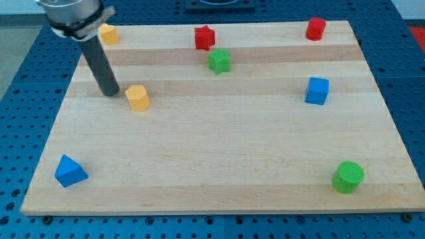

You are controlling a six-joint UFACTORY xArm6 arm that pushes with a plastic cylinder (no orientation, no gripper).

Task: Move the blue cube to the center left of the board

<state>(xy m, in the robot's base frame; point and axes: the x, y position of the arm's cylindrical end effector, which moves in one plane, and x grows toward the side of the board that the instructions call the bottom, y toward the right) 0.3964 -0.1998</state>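
My tip (110,92) stands on the wooden board (219,172). It is only the bare end of a straight dark rod, with nothing to open or close, and it holds nothing. Just beside my tip, toward the view's right, lies a yellow block (137,97) with a rounded, many-sided form; they seem not to touch, but the gap is small. The blue cube (317,90), which the task names, is well apart from my tip, far to the view's right and at almost the same height in the view. My tip is already near the center left, so I judge the cube is not yet moved. The danger I see is this: if my tip goes straight toward the cube, it can strike the yellow block first and push it along. Also, a push that meets the cube off its middle can turn it and let it slip aside. Beyond my tip toward the view's top is a second yellow block (108,33), then a red star-like block (204,37) and a green star-like block (219,61), and far right a red cylinder (315,28). Toward the view's bottom is a blue triangular block (69,171), and far to the bottom right a green cylinder (347,176). The board is pale wood with long grain stripes; the blocks look smooth and matte.
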